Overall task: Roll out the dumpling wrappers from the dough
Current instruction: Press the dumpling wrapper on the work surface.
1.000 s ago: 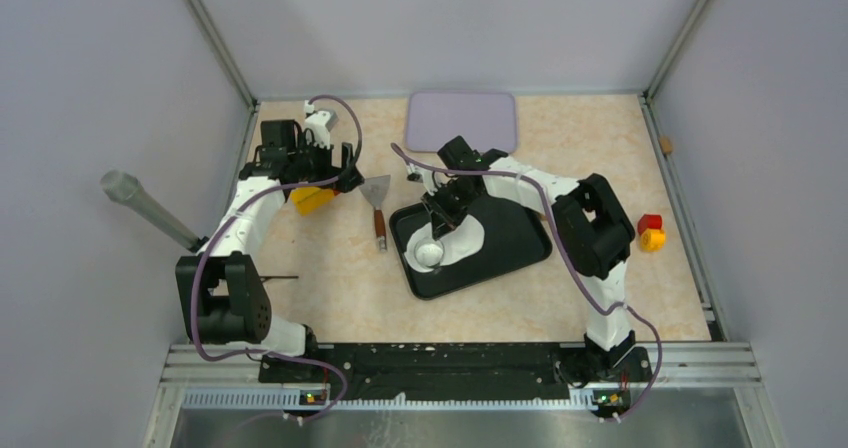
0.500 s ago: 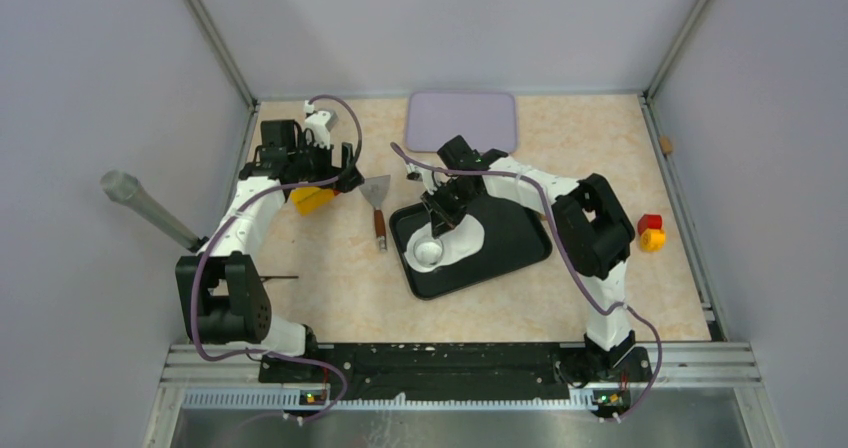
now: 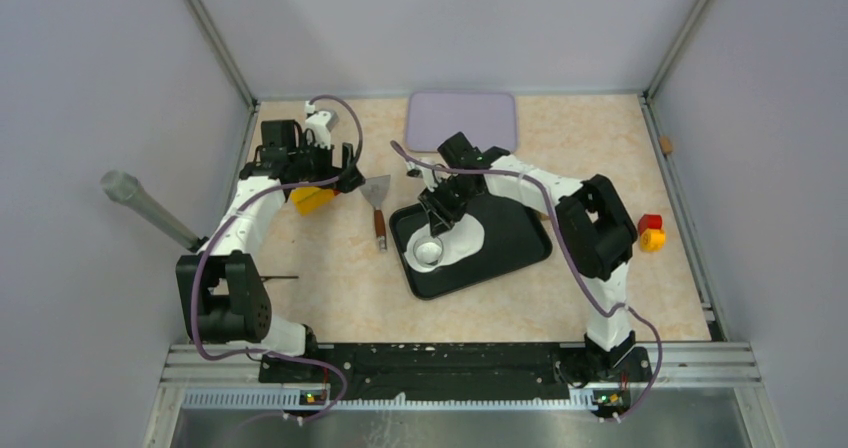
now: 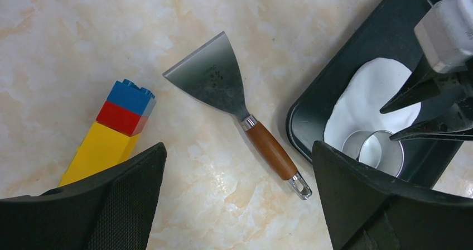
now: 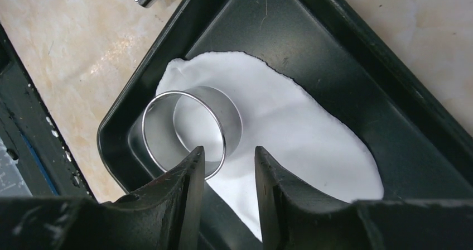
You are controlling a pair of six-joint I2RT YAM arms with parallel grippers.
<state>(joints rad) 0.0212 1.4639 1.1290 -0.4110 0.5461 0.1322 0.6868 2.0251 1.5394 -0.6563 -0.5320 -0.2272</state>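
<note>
The dough lies as a flat, irregular white sheet in the black tray. A metal ring cutter stands on the sheet's near-left end. My right gripper hovers just above the ring's rim, open, with nothing between its fingers. My left gripper is wide open over bare table beside the scraper. Separate dumpling wrappers are out of view.
A wooden-handled scraper lies left of the tray. A yellow, red and blue block stack sits under the left wrist. A lilac board is at the back, a red-yellow piece at the right, a grey cylinder at the left wall.
The right jaws have parted and let go of the ring cutter, which stays on the dough. The left arm has not moved.
</note>
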